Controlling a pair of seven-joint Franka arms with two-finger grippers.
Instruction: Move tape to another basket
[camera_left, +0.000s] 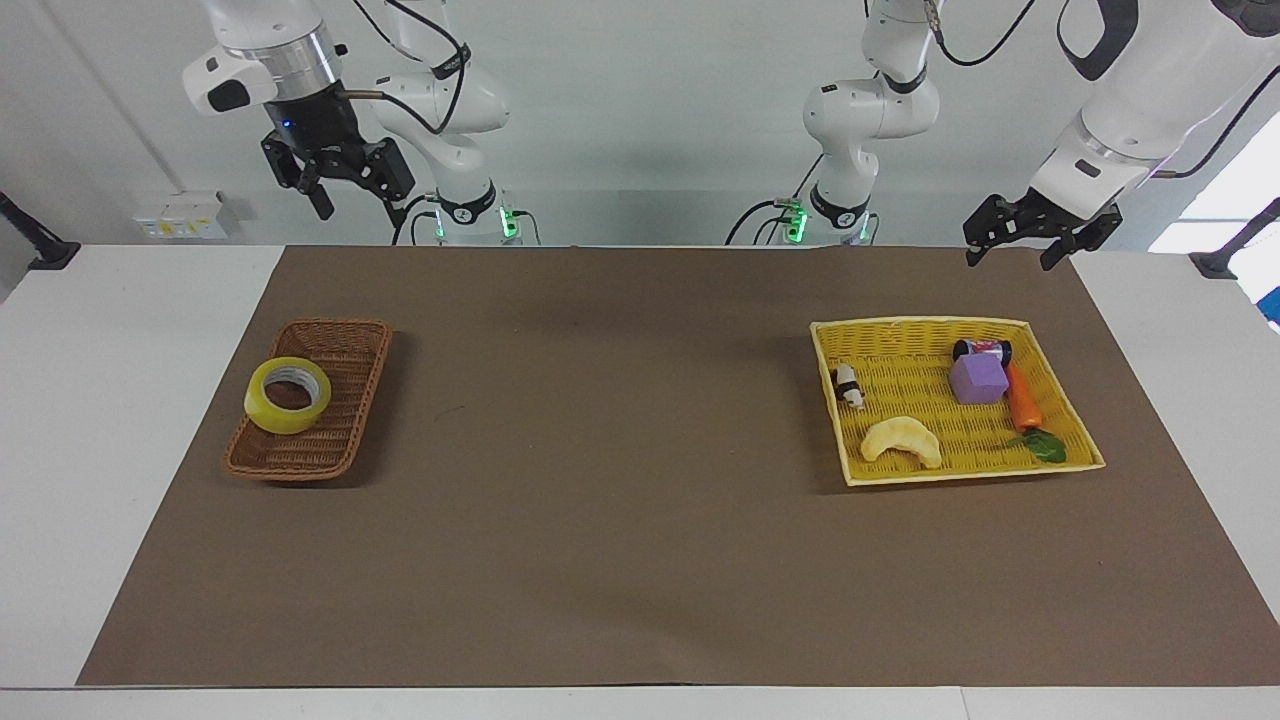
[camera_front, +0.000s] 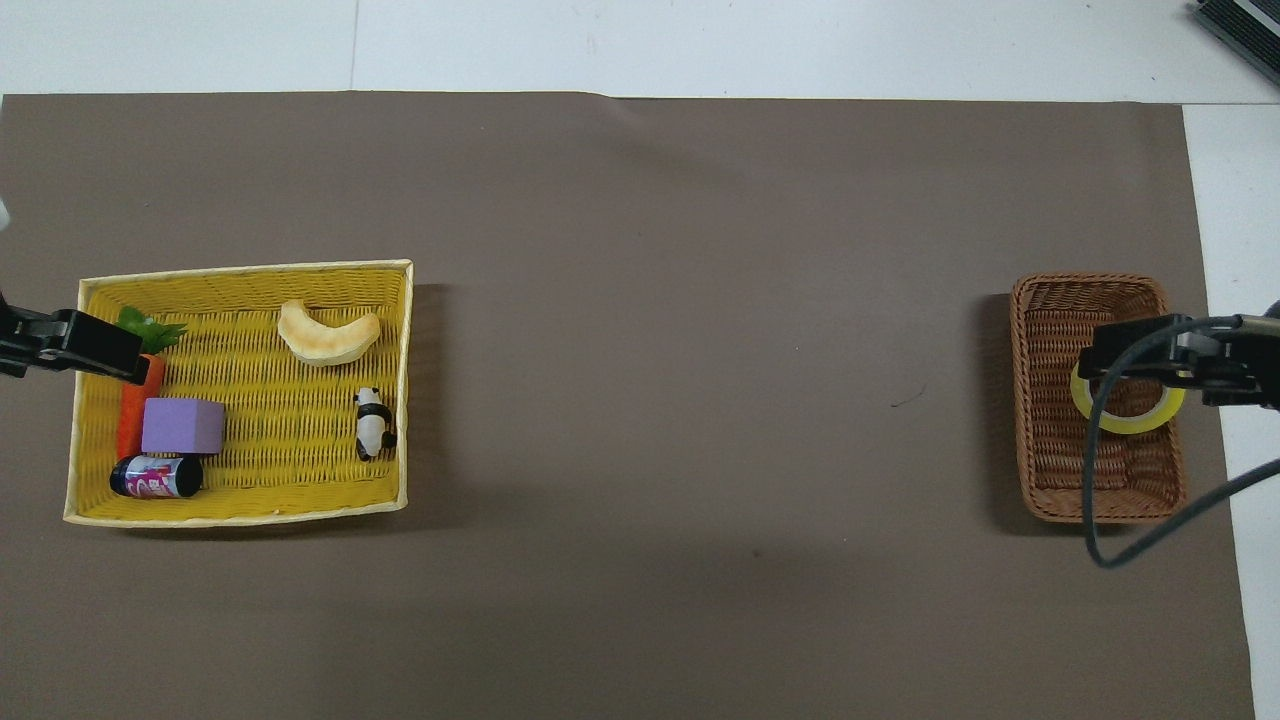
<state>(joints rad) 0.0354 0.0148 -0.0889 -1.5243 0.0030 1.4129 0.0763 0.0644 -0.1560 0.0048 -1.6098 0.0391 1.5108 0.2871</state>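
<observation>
The yellow tray-basket (camera_left: 955, 330) sits toward the left arm's end of the table, well apart from the brown wicker basket (camera_left: 340, 335) at the right arm's end. The tape (camera_left: 288, 395) lies tilted in the wicker basket, leaning on its rim, touched by neither gripper. The right gripper (camera_left: 335, 185) hangs high over the table edge nearer the robots than that basket, fingers spread and empty. The left gripper (camera_left: 1020, 240) waits nearer the robots than the tray-basket, fingers spread. Judged from this, the tape's placement looks done; what remains is only for the right arm to park.
</observation>
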